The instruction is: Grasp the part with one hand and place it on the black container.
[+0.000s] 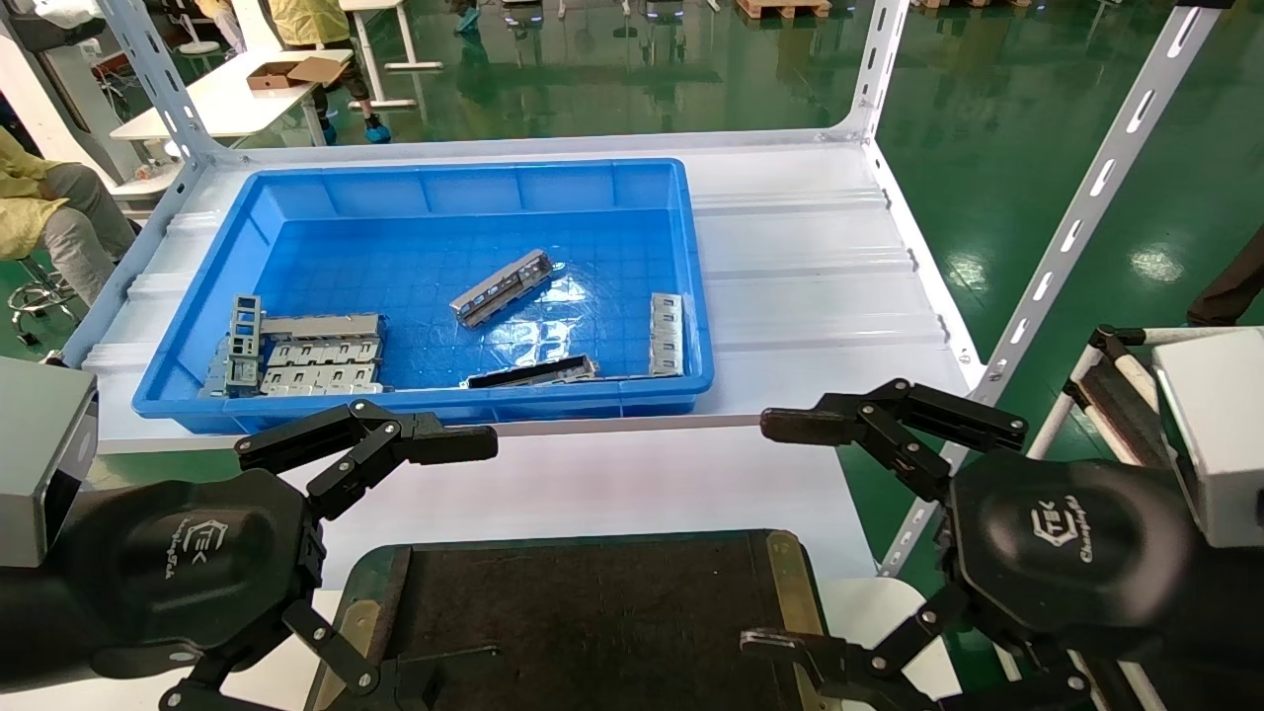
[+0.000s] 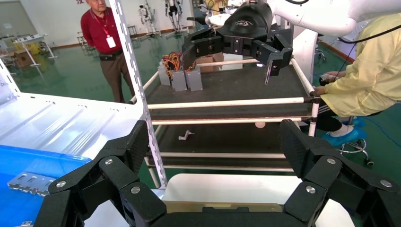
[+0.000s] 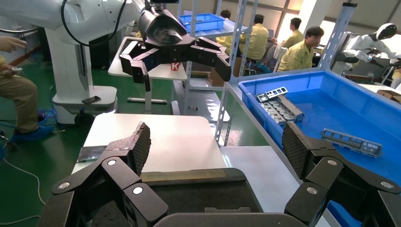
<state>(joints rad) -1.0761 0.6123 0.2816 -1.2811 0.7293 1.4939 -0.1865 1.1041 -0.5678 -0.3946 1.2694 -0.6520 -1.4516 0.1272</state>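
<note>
The part [image 1: 502,286], a long grey channel strip with cutouts, lies slanted in the middle of the blue bin [image 1: 207,326]; it also shows in the right wrist view [image 3: 352,141]. The black container [image 1: 592,612], with brass rim strips, lies at the near edge between both arms, and nothing lies on the part of it I see. My left gripper [image 1: 459,563] is open and empty over the container's left end. My right gripper [image 1: 755,533] is open and empty over its right end. Both stay short of the bin.
In the bin also lie wider grey plates [image 1: 316,355] at the near left, a dark slim strip [image 1: 533,372] at the near wall, and a grey strip [image 1: 667,334] at the right. Slotted shelf uprights [image 1: 1076,227] rise at the right. A low cart [image 2: 227,101] stands to the right.
</note>
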